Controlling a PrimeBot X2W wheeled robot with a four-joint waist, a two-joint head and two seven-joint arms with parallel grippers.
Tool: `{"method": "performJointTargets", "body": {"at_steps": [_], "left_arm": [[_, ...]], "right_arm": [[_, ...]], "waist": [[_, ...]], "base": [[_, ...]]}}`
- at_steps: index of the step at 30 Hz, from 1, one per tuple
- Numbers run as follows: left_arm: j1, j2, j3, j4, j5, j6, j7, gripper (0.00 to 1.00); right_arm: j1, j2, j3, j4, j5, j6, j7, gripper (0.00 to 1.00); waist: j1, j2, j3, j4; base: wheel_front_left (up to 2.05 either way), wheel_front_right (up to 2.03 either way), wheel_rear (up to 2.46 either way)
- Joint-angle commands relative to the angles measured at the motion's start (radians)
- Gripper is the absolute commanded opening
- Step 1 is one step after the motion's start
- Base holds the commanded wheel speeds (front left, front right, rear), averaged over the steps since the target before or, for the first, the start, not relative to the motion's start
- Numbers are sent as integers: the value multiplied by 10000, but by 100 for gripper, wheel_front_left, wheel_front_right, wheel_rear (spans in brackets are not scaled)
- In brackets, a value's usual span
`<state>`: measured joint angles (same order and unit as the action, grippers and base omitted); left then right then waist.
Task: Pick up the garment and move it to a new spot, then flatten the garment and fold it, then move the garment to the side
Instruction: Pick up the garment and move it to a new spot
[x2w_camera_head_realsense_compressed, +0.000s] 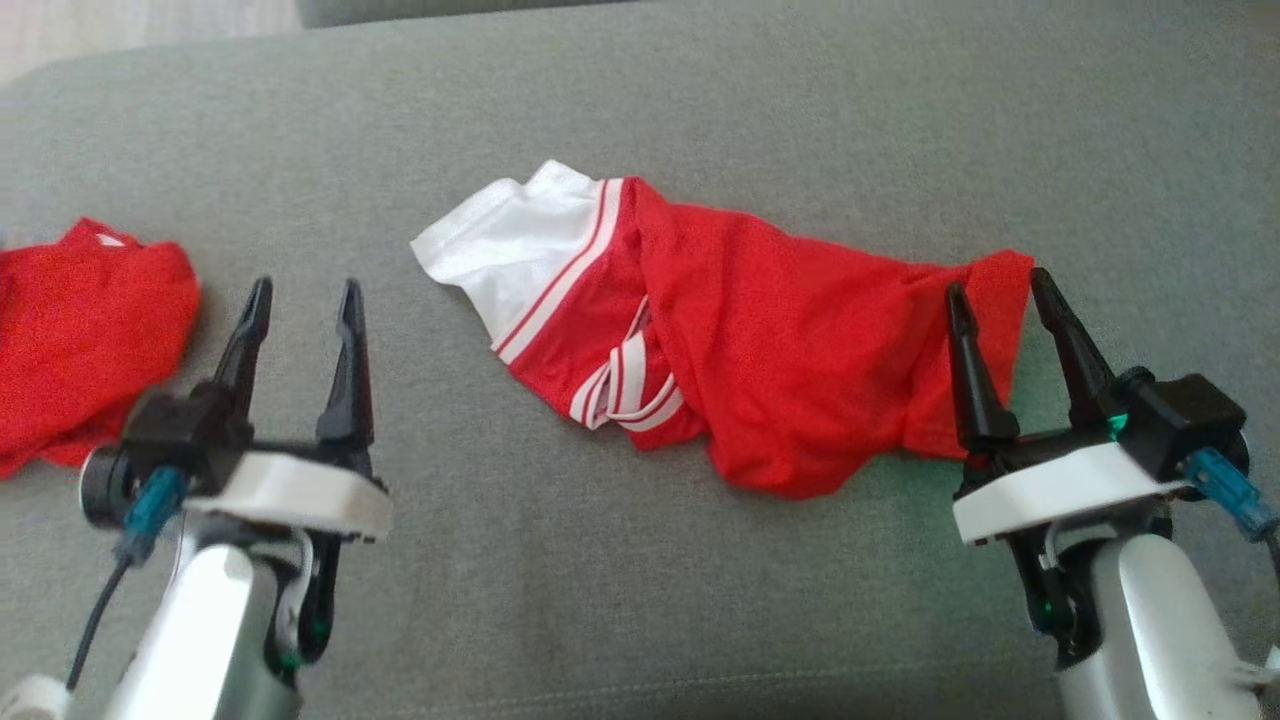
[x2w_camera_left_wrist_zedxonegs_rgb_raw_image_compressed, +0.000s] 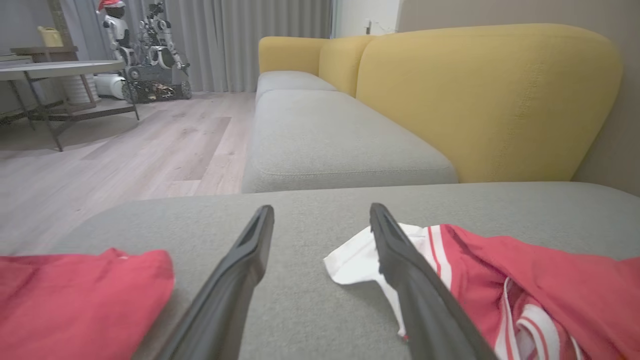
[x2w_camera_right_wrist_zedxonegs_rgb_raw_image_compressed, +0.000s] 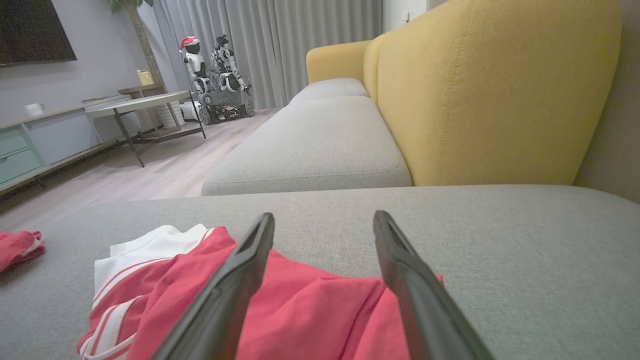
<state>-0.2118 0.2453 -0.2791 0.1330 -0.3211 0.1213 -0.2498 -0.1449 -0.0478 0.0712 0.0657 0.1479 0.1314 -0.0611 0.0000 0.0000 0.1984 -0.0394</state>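
Nearest the robot, both grippers hang over the grey woven-fabric sofa seat. The left gripper has its two dark fingers spread and nothing between them; it sits over bare cushion, between the two cloths. The right gripper is likewise spread and empty. Its fingers stand at the right end of the crumpled red jersey garment with a white sleeve and white striped trim, though I cannot tell whether they touch the fabric.

That garment lies mid-seat in a bunched strip, white sleeve to the left, red body trailing right, with folds heaped over one another. A second red cloth, rumpled, lies well apart at the left edge.

Judged from this, little of the task shows as done: the garment is neither flattened nor folded, and no gripper grasps it. Whether it has already been carried to its new spot cannot be told. Spreading, folding and setting aside all remain.

Farther off rise the mustard-yellow sofa backrest and a pale wooden floor.
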Motion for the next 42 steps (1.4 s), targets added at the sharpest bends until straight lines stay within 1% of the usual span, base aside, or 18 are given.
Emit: {"method": "performJointTargets", "body": {"at_steps": [1, 4, 11, 21, 29, 42], "left_arm": [[-143, 272, 382, -419, -7, 57, -118, 100], [271, 337, 385, -585, -12, 71, -118, 100], [1188, 405, 358, -965, -86, 261, -8, 100], [2097, 511, 300, -1273, -213, 456, 228, 100], [2412, 627, 278, -1389, -198, 593, 317, 100], [2485, 786, 179, -1614, -85, 733, 464, 100]], "right_arm": [[44, -24, 163, -396, -62, -7, 37, 100], [223, -24, 133, -428, -100, -7, 113, 100], [712, -24, 74, -531, -39, -7, 241, 100], [1288, -24, 47, -800, -23, -7, 481, 100], [1582, -24, 81, -985, -48, -7, 649, 100], [1655, -24, 60, -1093, -73, -7, 746, 100]], "waist": [[0, 0, -154, 114], [0, 0, -347, 136], [0, 0, -888, 10], [0, 0, -1599, 27], [0, 0, -1831, 66], [0, 0, -1837, 89]], "base": [[0, 0, 0], [0, 0, 0], [0, 0, 0], [0, 0, 0], [0, 0, 0], [0, 0, 0]]}}
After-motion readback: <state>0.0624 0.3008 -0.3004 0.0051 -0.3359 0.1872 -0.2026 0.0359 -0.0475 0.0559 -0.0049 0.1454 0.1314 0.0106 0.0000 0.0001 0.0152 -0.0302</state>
